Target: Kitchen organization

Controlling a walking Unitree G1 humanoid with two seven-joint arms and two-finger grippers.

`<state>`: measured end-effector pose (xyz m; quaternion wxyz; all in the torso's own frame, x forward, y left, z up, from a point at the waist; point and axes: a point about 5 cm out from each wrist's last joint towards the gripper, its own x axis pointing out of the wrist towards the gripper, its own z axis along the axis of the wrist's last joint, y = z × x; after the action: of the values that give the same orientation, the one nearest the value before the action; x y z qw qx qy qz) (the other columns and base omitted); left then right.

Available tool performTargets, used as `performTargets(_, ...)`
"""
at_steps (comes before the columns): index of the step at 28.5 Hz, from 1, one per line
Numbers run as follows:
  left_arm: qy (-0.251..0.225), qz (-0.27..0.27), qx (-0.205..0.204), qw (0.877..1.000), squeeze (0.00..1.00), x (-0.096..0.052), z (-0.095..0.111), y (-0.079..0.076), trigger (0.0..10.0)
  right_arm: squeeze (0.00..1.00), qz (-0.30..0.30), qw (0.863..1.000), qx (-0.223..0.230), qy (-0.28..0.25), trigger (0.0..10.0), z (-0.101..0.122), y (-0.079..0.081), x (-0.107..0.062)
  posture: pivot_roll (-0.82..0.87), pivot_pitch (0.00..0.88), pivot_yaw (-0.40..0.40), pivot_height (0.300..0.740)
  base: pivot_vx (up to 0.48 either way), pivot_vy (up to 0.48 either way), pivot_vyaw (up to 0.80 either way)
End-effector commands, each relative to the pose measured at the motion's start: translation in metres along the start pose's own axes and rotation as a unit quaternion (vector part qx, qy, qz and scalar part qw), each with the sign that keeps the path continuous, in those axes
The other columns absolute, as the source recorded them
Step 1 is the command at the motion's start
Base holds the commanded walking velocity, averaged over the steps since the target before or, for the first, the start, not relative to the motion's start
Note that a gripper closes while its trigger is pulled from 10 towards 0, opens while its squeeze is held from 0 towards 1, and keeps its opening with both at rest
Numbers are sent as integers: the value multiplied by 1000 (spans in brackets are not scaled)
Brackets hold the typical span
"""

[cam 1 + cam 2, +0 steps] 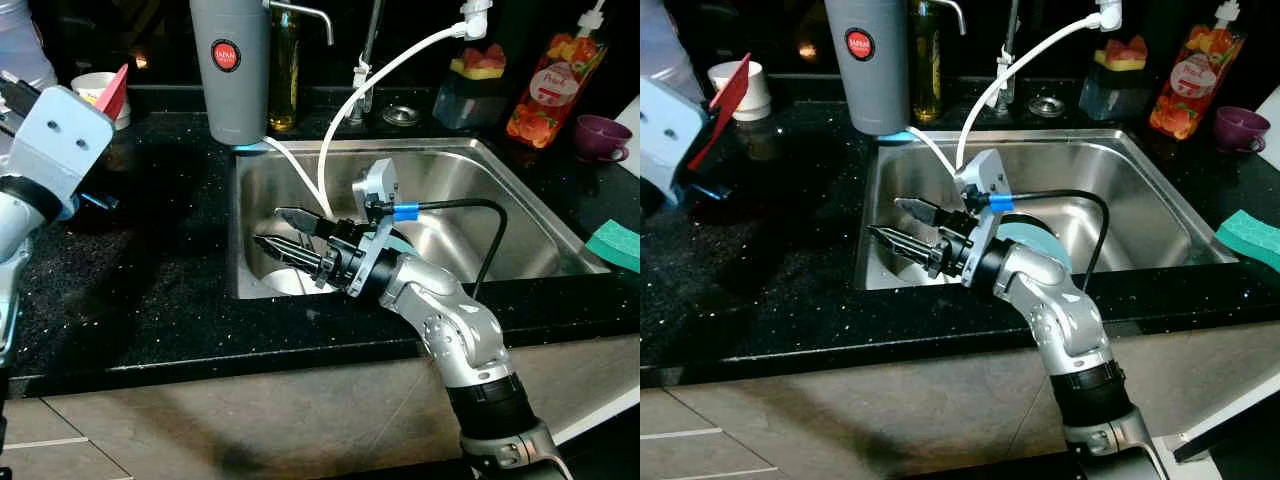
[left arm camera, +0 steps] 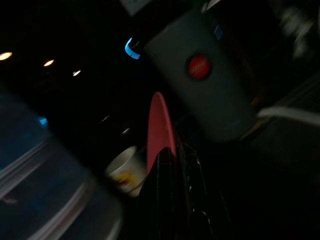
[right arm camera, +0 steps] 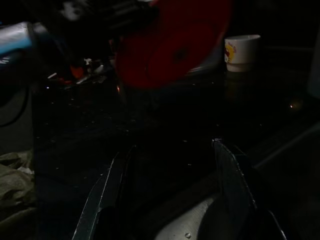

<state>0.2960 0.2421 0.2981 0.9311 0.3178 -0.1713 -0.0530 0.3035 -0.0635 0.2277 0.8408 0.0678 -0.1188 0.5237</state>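
Observation:
My left gripper (image 2: 174,150) is raised over the black counter at the left and is shut on the rim of a red plate (image 1: 115,92), held edge-on near a white cup (image 1: 95,88). The same red plate (image 3: 170,45) faces the right wrist camera. My right gripper (image 1: 272,230) is held above the left part of the steel sink (image 1: 480,150), pointing left. It is open, with nothing between its fingers. A pale teal dish (image 1: 1040,240) lies in the sink, mostly hidden under the right forearm.
A grey water dispenser (image 1: 230,70) stands at the sink's back left corner, with a white hose (image 1: 370,85) running into the basin. An oil bottle (image 1: 284,70), a soap bottle (image 1: 555,85), a purple cup (image 1: 600,135) and a green sponge (image 1: 620,245) sit around the sink.

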Motion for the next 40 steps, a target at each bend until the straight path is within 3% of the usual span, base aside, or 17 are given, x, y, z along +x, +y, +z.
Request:
performTargets(1, -21, 0, -12, 1000, 0, 1, 10, 0, 0, 0, -8, 1000, 2, 7, 10000, 1, -3, 1, 126, 0, -1, 740, 0, 0, 0)
performTargets(2, -50, -18, -44, 998, 0, 4, 21, -7, 0, 0, -18, 1000, 0, 12, 10000, 0, -5, 0, 123, 0, 2, 740, 0, 0, -800)
performTargets(4, -72, -37, -60, 995, 0, 8, 30, -13, 0, 0, -25, 1000, 3, 11, 10000, 1, -7, 0, 120, 0, 4, 740, 0, 0, -800)
performTargets(16, -88, -82, -78, 990, 0, 11, 40, -29, 0, 0, -43, 999, 3, 4, 10000, 5, -13, -5, 115, 0, 5, 740, 0, 0, -800)
performTargets(25, -85, -145, -87, 982, 0, 11, 36, -47, 0, 0, -45, 999, -11, 13, 10000, 3, -12, -3, 107, 0, -1, 740, 0, 0, 0)
performTargets(27, -112, -214, -136, 961, 0, 13, 40, -69, 0, 0, -38, 999, -15, 17, 10000, 2, -7, 0, 86, 0, 2, 740, 0, 0, 0)
performTargets(29, -119, -227, -145, 955, 0, 14, 41, -73, 0, 0, -36, 999, -15, 17, 10000, 1, -5, 1, 86, 0, 2, 740, 0, 0, 0)
performTargets(30, -132, -264, -177, 939, 0, 15, 44, -83, 0, 0, -35, 999, -17, 19, 10000, 2, -3, 0, 71, 0, 9, 740, 0, 0, 0)
performTargets(31, -132, -264, -177, 939, 0, 15, 44, -83, 0, 0, -35, 999, -17, 19, 10000, 2, -3, 0, 71, 0, 9, 740, 0, 0, 0)
performTargets(33, -134, -299, -196, 924, 0, 16, 44, -94, 0, 0, -38, 999, -21, 22, 10000, 2, -2, -2, 54, 0, 17, 740, 0, 0, 0)
performTargets(34, -128, -304, -191, 925, 0, 17, 42, -96, 588, 0, -40, 999, -23, 24, 10000, 3, -2, -3, 49, 0, 19, 740, 0, 0, 0)
performTargets(36, -124, -307, -186, 925, 0, 17, 40, -98, 588, 0, -41, 999, -25, 25, 10000, 3, -2, -4, 49, 0, 19, 740, 0, 0, 0)
performTargets(37, -112, -303, -169, 931, 0, 19, 37, -100, 10000, 0, -44, 998, -27, 27, 10000, 3, -3, -5, 40, 0, 23, 740, 0, 0, 0)
performTargets(40, -93, -295, -137, 941, 0, 24, 29, -104, 10000, 0, -62, 996, -44, 45, 10000, 1, -7, -10, 33, 0, 26, 740, 0, 0, 0)
